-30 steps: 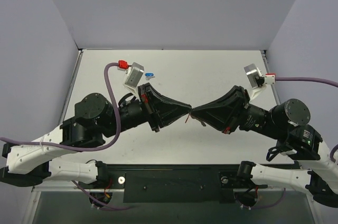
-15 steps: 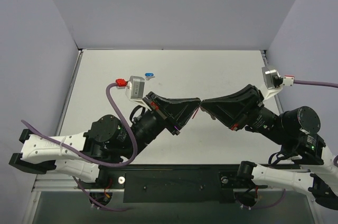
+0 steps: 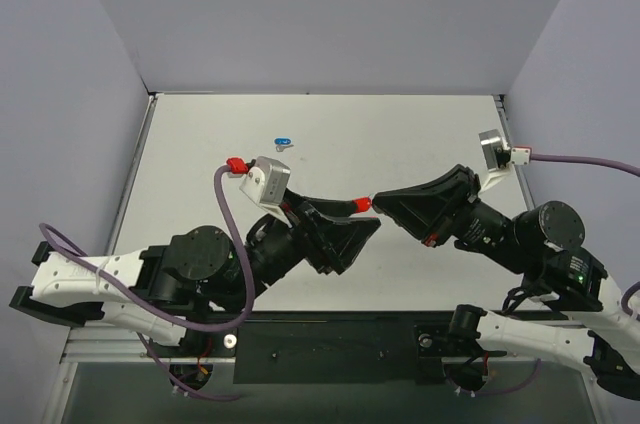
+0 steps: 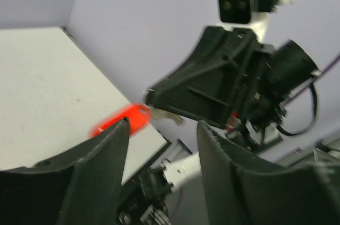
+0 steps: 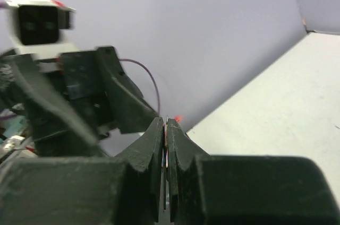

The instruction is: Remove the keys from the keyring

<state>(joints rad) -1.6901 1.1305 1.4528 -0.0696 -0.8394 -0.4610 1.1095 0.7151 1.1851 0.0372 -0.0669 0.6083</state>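
Top: right gripper (image 3: 378, 201) is clamped on the keyring (image 3: 362, 205), up in the air, with the left gripper (image 3: 368, 230) just beside it. Left wrist: its fingers are spread and hold nothing, red tag just past them. Right wrist: fingers pinched tight together.

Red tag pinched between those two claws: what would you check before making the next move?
1. Right gripper shut on the red-tagged keyring: ok.
2. Left gripper open, nothing between its fingers: ok.
3. Keyring held up off the table: ok.
4. Silver key off the ring: cannot tell, too blurred.
5. Blue-tagged key lying far back on the table, out of the way: ok.
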